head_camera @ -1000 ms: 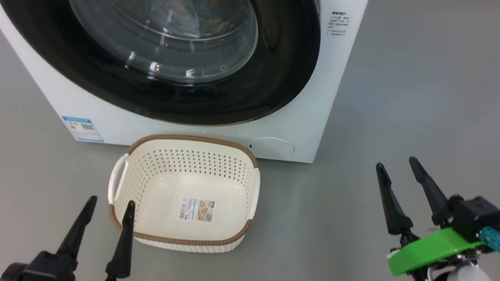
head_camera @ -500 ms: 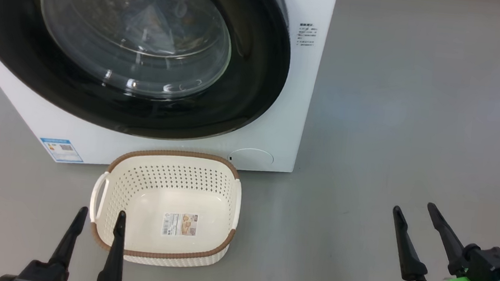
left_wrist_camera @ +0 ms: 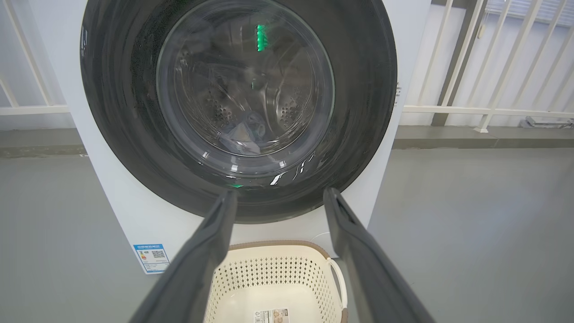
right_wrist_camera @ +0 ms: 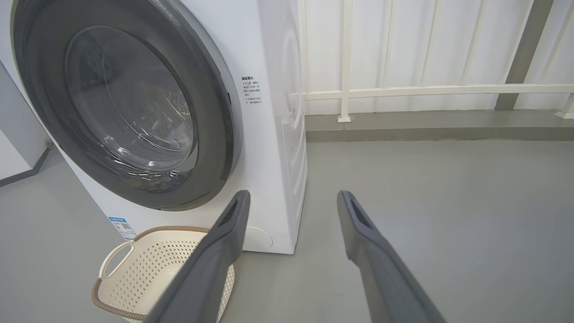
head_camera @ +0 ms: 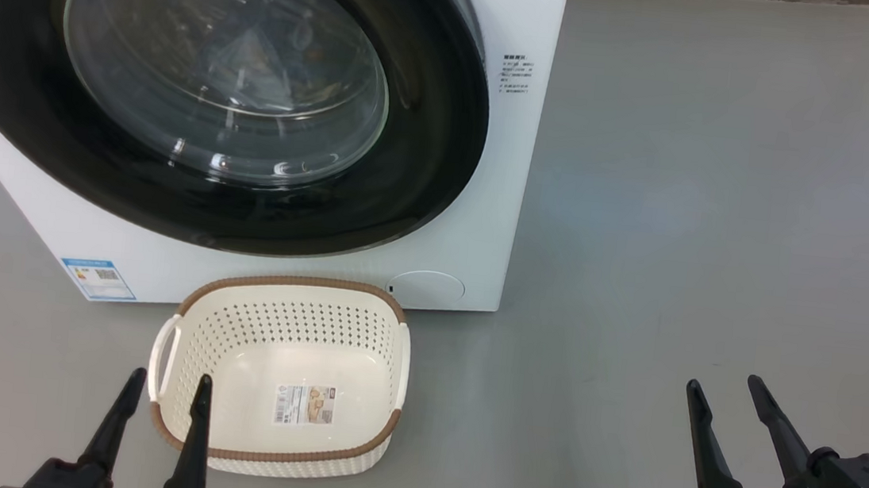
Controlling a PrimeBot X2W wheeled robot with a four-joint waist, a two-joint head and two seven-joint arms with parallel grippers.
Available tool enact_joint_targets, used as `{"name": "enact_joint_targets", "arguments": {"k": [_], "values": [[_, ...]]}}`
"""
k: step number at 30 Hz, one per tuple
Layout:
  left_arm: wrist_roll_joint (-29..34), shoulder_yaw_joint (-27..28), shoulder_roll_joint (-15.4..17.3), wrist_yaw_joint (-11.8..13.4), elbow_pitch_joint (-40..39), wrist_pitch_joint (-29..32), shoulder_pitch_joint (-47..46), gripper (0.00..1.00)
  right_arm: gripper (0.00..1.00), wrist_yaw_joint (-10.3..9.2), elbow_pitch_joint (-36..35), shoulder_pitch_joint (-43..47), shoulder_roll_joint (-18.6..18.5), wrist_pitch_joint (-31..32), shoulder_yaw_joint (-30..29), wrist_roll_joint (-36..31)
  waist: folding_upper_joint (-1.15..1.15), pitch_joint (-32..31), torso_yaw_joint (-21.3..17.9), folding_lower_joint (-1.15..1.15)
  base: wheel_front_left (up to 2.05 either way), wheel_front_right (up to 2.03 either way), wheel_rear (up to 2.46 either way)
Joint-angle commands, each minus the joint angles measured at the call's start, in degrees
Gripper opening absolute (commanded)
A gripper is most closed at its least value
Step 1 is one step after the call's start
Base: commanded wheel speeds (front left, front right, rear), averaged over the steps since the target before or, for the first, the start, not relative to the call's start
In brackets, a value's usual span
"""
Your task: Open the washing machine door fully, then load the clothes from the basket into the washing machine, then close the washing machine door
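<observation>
Fingers (head_camera: 195,428) of the left gripper (head_camera: 172,375) and right gripper (head_camera: 724,381) stand spread, holding nothing, at the lower corners: the basket (head_camera: 295,280) sits empty, the washing machine door (head_camera: 427,156) shut, clothes (left_wrist_camera: 244,132) seemingly inside.

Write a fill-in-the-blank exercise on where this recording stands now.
1. The large round washing machine door with the glossy black rim is ___.
2. Apart from its label sticker, the cream-white perforated plastic basket is ___.
3. The left end effector and right end effector are both ___, holding nothing.
Missing words: shut; empty; open.
</observation>
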Motion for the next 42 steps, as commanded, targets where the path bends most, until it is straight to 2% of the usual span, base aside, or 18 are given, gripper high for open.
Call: {"name": "enact_joint_targets", "arguments": {"k": [1, 34, 35, 42], "values": [[-0.5, 1.9, 1.1, 0.4, -1.7, 0.3, -1.1, 1.0, 1.0, -0.32, -1.9, -0.2, -0.2, 0.2, 1.1, -0.3, 0.0, -0.2, -0.1, 0.0, 0.0, 0.0, 0.0], [-1.7, 1.2, 1.7, 1.9, -1.5, 0.0, -1.1, 1.0, 1.0, -0.32, -2.1, -0.3, -0.1, 0.8, 1.5, -0.4, 0.0, -0.3, -0.1, 0.0, 0.0, 0.0, 0.0], [-1.0, -0.6, 0.8, 1.6, -0.3, 0.4, 0.1, 0.0, 0.0, 0.0, -0.7, 0.6, 0.5, 0.8, 0.1, -0.4, 0.0, -0.3, -0.1, 0.0, 0.0, 0.0, 0.0], [-1.0, -1.3, -0.9, 1.6, 3.5, 0.4, 1.2, 0.0, 0.0, 0.01, 4.1, 0.8, 0.9, 1.0, 0.3, -0.3, 0.0, -0.3, -0.1, 0.0, 0.0, 0.0, 0.0]]}}
